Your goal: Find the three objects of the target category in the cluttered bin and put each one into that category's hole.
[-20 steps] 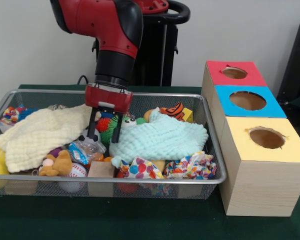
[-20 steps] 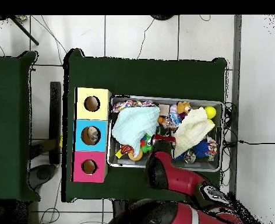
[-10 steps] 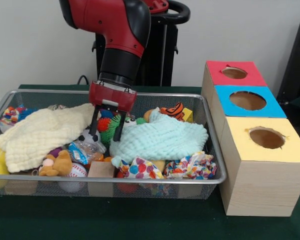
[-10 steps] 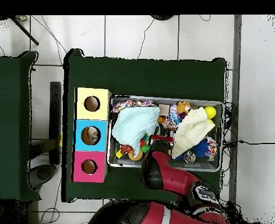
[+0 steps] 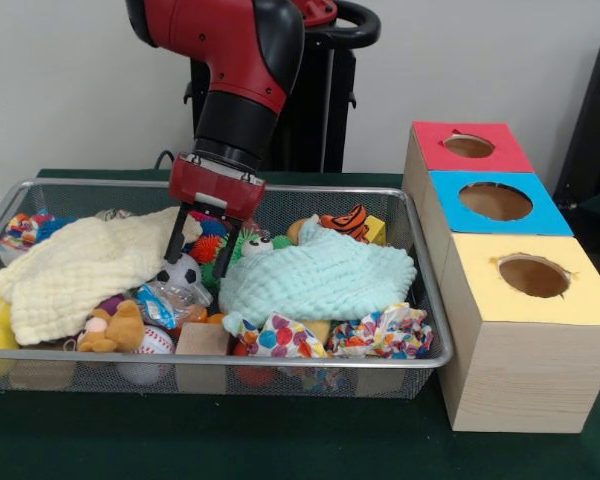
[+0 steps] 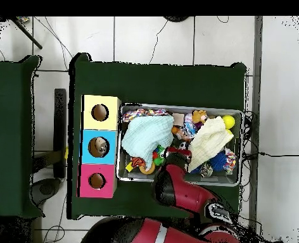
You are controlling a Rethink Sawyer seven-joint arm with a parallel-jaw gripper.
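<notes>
my claw (image 5: 196, 252) hangs with its fingers apart in the wire bin (image 5: 432, 300), above a small soccer ball (image 5: 183, 271) lying between the cream cloth (image 5: 80, 268) and the mint cloth (image 5: 320, 275). three holed boxes (image 5: 500, 260) stand beside the bin.

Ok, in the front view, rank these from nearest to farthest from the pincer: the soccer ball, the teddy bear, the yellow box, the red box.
1. Soccer ball: just below the pincer, in the bin.
2. Teddy bear: lower left, at the bin's front edge.
3. Red box: off to the right, outside the bin.
4. Yellow box: farthest, lower right.
</notes>
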